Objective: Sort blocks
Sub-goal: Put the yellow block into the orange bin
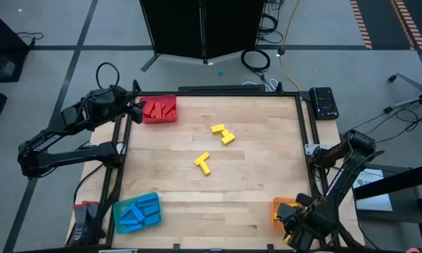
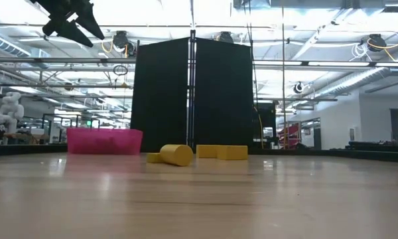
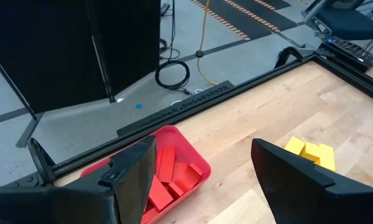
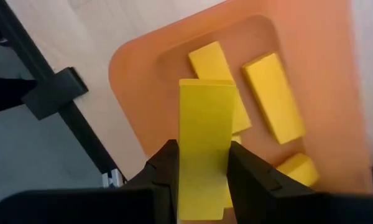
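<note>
Right tool is holding a yellow block over the orange tray.

The right tool (image 4: 202, 180) is clamping an upright yellow block (image 4: 204, 137), its long axis pointing out from the fingers, directly above the orange tray (image 4: 143, 68) where other yellow blocks (image 4: 273, 102) are lying. Farther up the desk (image 1: 267, 190), four yellow blocks (image 1: 203, 163) are waiting mid-board. Beyond, the left tool (image 3: 199, 180) is hanging open and empty over the red tray (image 1: 159, 109).

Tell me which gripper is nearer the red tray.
Left. The left gripper hangs open above the red tray. The right gripper is over the orange tray at the opposite corner, holding a yellow block.
</note>
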`<state>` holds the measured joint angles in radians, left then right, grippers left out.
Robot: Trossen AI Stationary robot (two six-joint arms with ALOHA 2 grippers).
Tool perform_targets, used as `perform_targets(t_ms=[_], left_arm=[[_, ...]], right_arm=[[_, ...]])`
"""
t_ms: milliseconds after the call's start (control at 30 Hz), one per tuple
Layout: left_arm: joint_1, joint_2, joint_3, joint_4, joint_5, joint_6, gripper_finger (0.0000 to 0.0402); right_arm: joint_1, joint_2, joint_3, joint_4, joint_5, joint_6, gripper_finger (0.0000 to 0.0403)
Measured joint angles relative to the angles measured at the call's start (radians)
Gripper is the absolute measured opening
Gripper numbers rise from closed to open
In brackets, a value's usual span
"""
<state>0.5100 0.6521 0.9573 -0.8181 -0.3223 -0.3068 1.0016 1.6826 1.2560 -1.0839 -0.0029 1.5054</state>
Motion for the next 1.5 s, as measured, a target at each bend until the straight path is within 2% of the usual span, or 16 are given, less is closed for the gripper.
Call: perform_targets(t_ms=[267,500,567,700,800,900,1033,1167,1267,1400,1500], left_arm=[[0.0,0.0,0.0,0.0,0.003,0.0,0.0267],[0.0,0.0,0.0,0.0,0.003,0.0,0.0267],[0.0,0.0,0.0,0.0,0.003,0.0,0.0267],[0.0,0.0,0.0,0.0,0.003,0.0,0.0267],[0.0,0.0,0.0,0.0,0.003,0.0,0.0267],[0.0,0.0,0.0,0.0,0.003,0.0,0.0267],[0.0,0.0,0.0,0.0,0.003,0.0,0.0267],[0.0,0.0,0.0,0.0,0.003,0.0,0.0267],[0.0,0.0,0.0,0.0,0.003,0.0,0.0267],[0.0,0.0,0.0,0.0,0.003,0.001,0.0267],[0.0,0.0,0.0,0.0,0.003,0.001,0.0267]], right_arm=[[0.0,-0.002,-0.09,0.154,-0.026,0.0,0.0082],[0.0,-0.002,-0.092,0.12,-0.026,0.001,0.0085],[-0.002,-0.002,-0.092,0.102,-0.026,0.002,0.0121],[-0.014,-0.002,-0.092,0.083,-0.026,0.002,0.0228],[-0.024,-0.003,-0.092,0.079,-0.027,0.0,0.0281],[-0.042,-0.01,-0.093,0.076,-0.031,0.002,0.0297],[-0.089,-0.069,-0.071,0.06,0.039,-0.038,0.0284],[-0.176,-0.17,-0.025,-0.064,0.177,-0.107,0.0265],[-0.279,-0.253,0.011,-0.135,0.333,-0.197,0.0259],[-0.478,-0.318,0.044,-0.111,0.472,-0.491,0.0258],[-0.649,-0.32,0.054,-0.02,0.471,-0.75,0.0258]])
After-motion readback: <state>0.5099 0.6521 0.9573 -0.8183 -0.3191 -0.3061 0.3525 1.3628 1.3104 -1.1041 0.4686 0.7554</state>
